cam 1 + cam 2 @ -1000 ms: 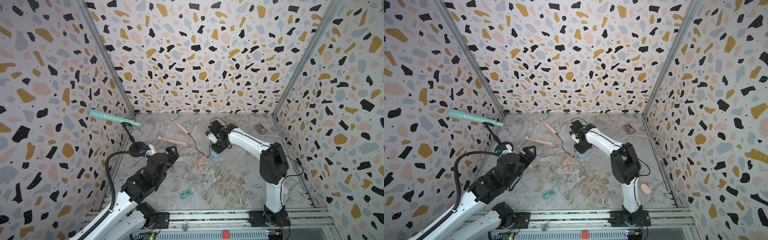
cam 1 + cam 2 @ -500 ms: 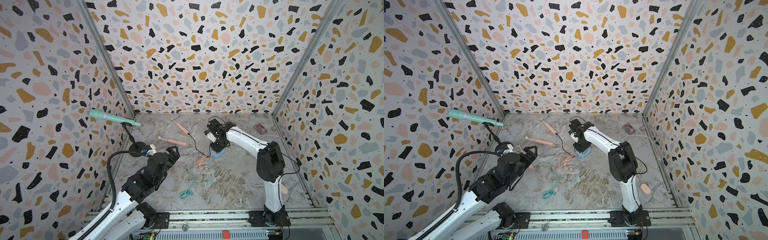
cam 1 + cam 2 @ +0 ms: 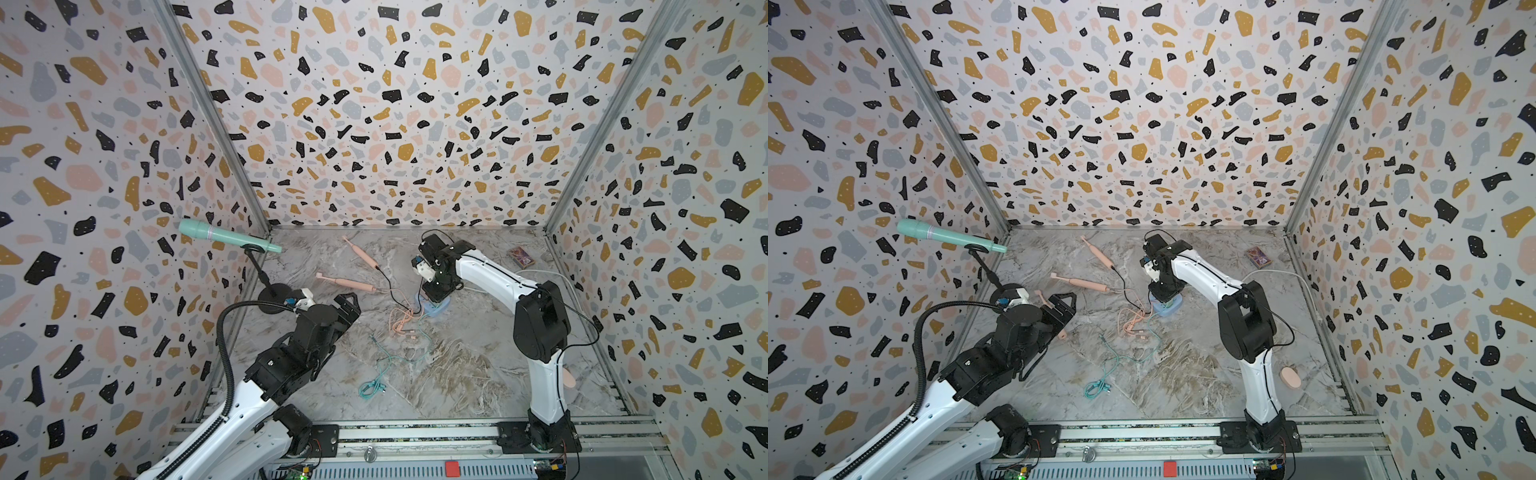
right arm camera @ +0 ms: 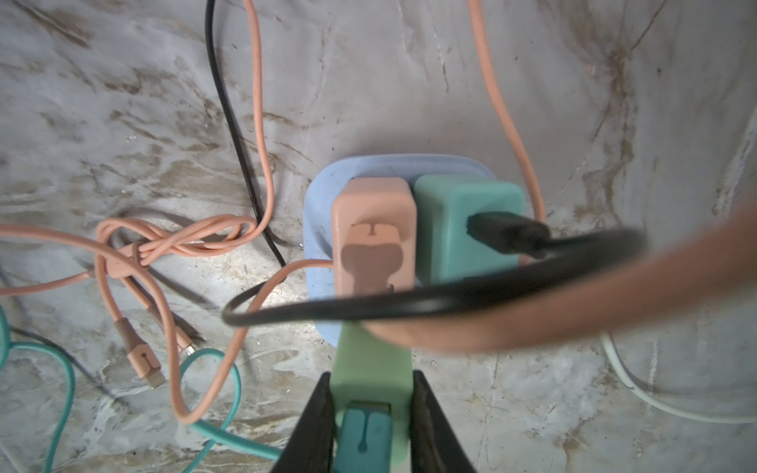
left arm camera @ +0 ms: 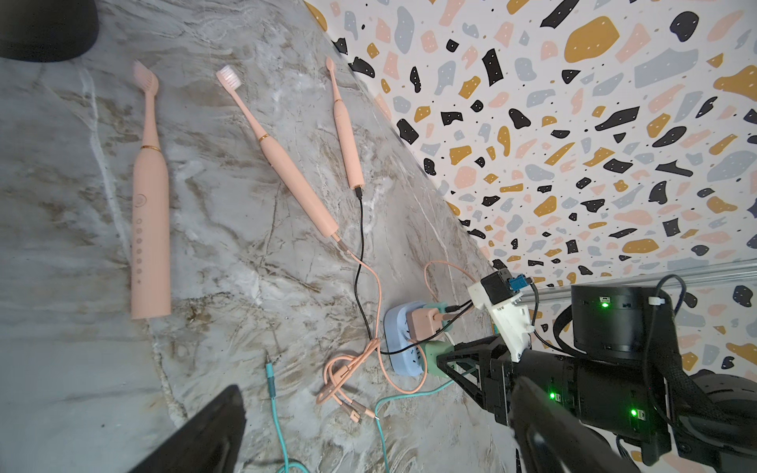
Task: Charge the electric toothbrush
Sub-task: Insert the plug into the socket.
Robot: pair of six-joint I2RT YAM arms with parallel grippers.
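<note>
Uncabled toothbrush (image 5: 150, 213) lying flat by left gripper (image 5: 377, 389), base end facing teal plug (image 5: 269, 368), head pointing away; left gripper hanging wide, empty, nearer arm for it. Well apart, right gripper (image 4: 370, 389) clamping narrow on green adapter (image 4: 368, 356), holding it at strip (image 4: 323, 196) edge straight ahead of jaws; seating unclear

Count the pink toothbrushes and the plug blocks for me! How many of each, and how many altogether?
Toothbrushes: 3
Plug blocks, pink, teal and green: 3
Total: 6
</note>
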